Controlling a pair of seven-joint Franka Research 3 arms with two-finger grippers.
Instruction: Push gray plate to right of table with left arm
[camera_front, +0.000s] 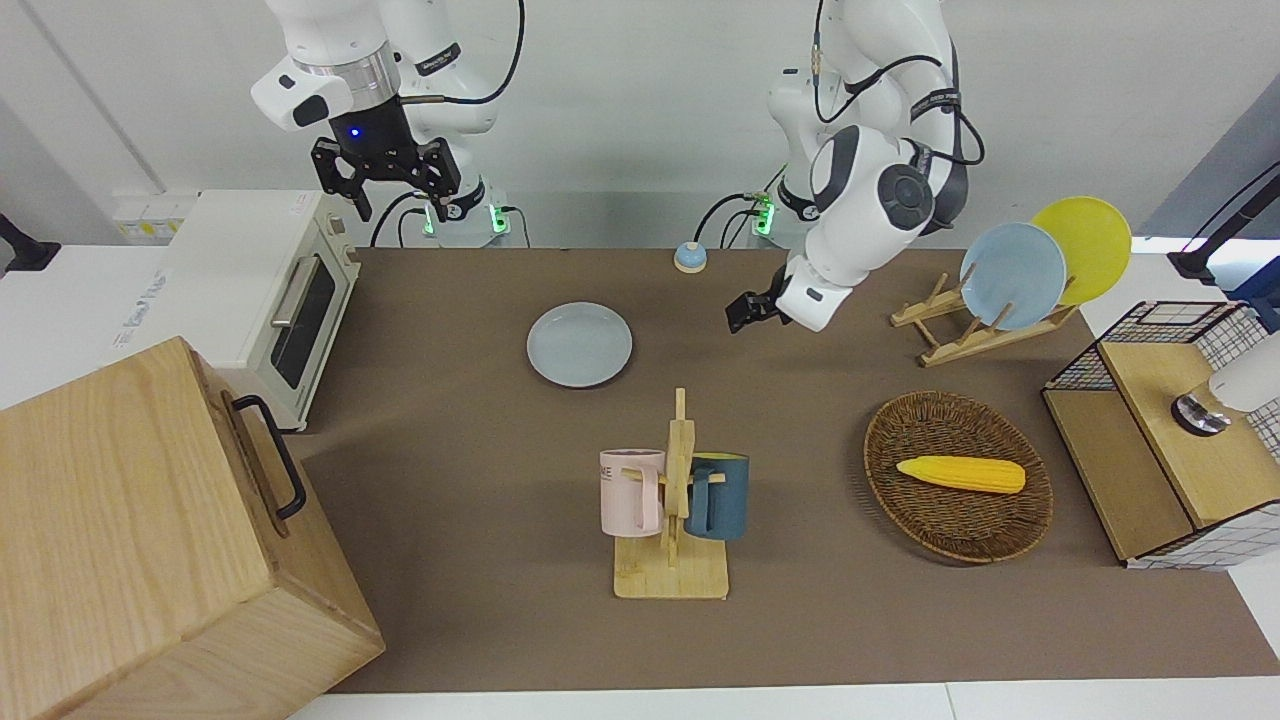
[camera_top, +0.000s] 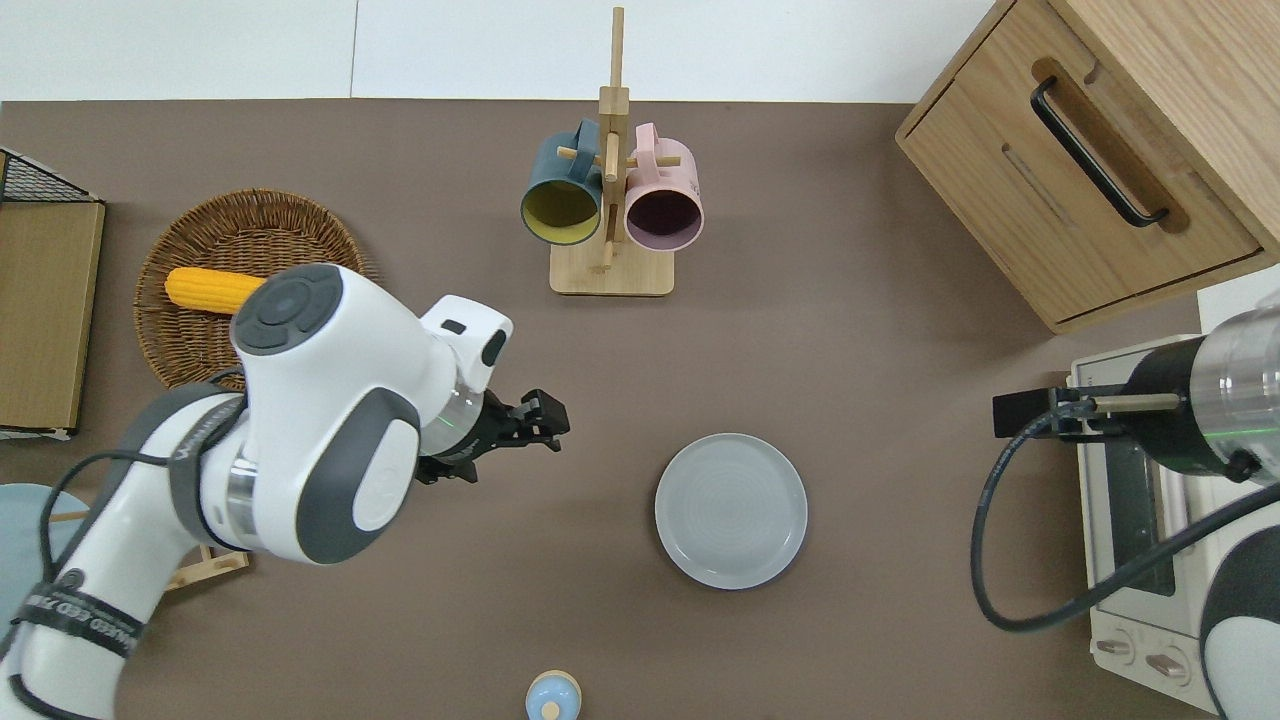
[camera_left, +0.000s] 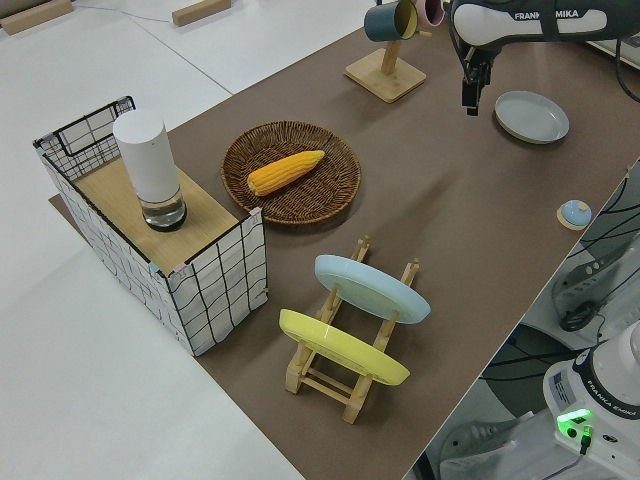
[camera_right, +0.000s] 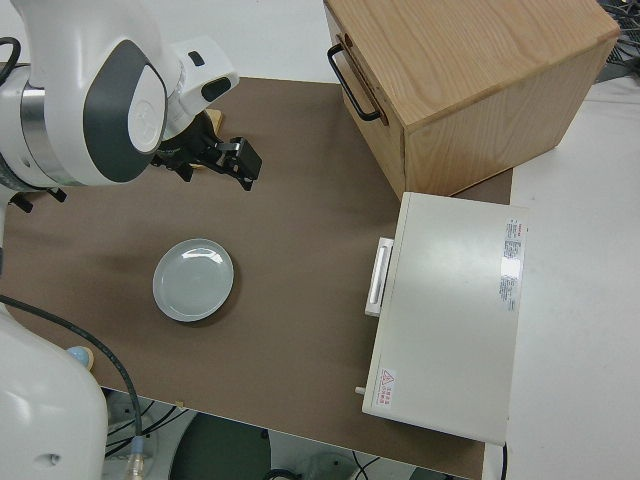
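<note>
- My left gripper (camera_top: 545, 415) hangs over bare table (camera_top: 860, 380), apart from the plate (camera_top: 731, 510); I cannot tell how its jaws stand.
- The plate lies mid-table, toward the robots' edge.
- Risk, I judge: pushing onward, it could hit the dish rack.
- Open room lies between them.
- The right arm is parked.
</note>
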